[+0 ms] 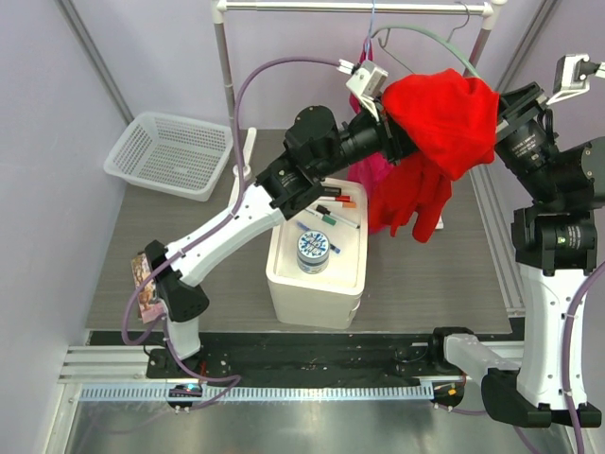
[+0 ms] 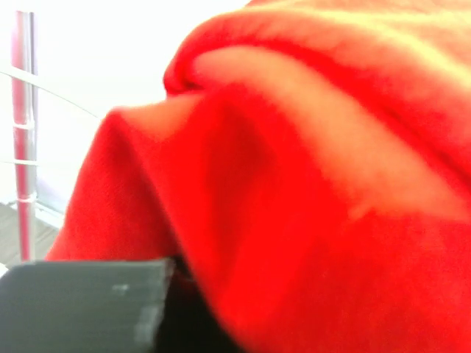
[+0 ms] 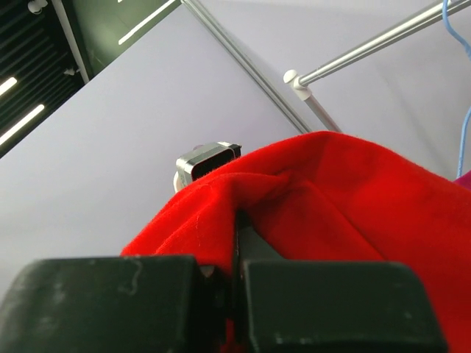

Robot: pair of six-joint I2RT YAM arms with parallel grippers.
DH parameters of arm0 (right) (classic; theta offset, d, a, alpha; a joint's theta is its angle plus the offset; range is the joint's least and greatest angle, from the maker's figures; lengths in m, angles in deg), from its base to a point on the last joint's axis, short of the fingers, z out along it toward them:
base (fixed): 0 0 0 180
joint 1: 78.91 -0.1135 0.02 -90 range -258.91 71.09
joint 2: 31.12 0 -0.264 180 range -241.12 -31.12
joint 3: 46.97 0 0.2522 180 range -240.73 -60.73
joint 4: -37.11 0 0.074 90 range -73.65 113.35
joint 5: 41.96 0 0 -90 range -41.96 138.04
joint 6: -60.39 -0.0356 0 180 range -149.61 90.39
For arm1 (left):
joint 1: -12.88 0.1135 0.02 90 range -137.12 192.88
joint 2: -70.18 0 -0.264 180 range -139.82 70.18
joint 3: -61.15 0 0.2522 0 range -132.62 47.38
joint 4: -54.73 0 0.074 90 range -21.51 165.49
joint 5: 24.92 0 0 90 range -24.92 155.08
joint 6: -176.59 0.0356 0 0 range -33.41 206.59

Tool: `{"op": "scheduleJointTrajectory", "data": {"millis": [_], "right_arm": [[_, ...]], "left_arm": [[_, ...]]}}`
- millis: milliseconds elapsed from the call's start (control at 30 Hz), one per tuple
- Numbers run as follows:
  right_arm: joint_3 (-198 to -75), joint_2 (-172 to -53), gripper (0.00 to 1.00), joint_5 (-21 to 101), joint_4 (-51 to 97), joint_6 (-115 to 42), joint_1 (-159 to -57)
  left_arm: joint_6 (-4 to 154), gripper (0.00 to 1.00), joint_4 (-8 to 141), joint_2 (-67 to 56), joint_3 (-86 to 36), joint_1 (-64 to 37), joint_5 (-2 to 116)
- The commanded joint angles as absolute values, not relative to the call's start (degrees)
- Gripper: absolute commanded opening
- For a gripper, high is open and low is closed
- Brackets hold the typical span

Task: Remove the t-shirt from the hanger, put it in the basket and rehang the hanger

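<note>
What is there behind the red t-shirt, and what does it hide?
A pink garment hangs behind the red t-shirt, partly covered. A grey wire hanger rises above the shirt; whether its lower part is still inside cannot be seen.

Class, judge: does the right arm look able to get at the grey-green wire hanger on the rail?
Probably not: the right gripper is shut on the bunched red cloth t-shirt, which lies between it and the grey-green wire hanger.

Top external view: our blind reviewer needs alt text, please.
A red t-shirt hangs bunched between the left arm and right arm, below a clothes rail. Nearby sits a white box holding markers; a white basket lies left.
</note>
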State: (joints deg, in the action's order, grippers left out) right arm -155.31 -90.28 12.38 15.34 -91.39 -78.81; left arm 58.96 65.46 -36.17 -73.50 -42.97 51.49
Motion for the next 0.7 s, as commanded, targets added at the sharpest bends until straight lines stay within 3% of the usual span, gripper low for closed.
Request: {"op": "scheduleJointTrajectory", "data": {"millis": [0, 67, 167, 267, 467, 667], "right_arm": [[-156.1, -89.3, 0.01, 11.6, 19.7, -94.2, -78.9], [-156.0, -89.1, 0.13, 11.5, 18.2, -92.5, -78.9], [-155.8, -88.9, 0.45, 11.4, 14.9, -88.5, -78.9], [-155.3, -87.8, 0.65, 12.5, 12.8, -84.6, -78.9], [-155.0, -85.6, 0.83, 15.7, 10.2, -78.3, -78.9], [-157.6, -85.3, 0.86, 19.0, 5.1, -72.3, -78.9]], "left_arm": [[56.0, 0.00, 56.7, -32.7, -72.0, -42.8, 57.6], [55.7, 0.00, 58.1, -31.9, -71.7, -42.8, 59.1], [57.2, 0.00, 64.0, -29.6, -73.0, -42.7, 62.2], [60.7, 0.00, 68.2, -27.1, -75.3, -42.1, 63.7], [66.5, 0.00, 74.7, -26.5, -85.1, -39.2, 64.7], [72.5, 0.00, 81.4, -26.1, -93.1, -33.3, 67.7]]}}
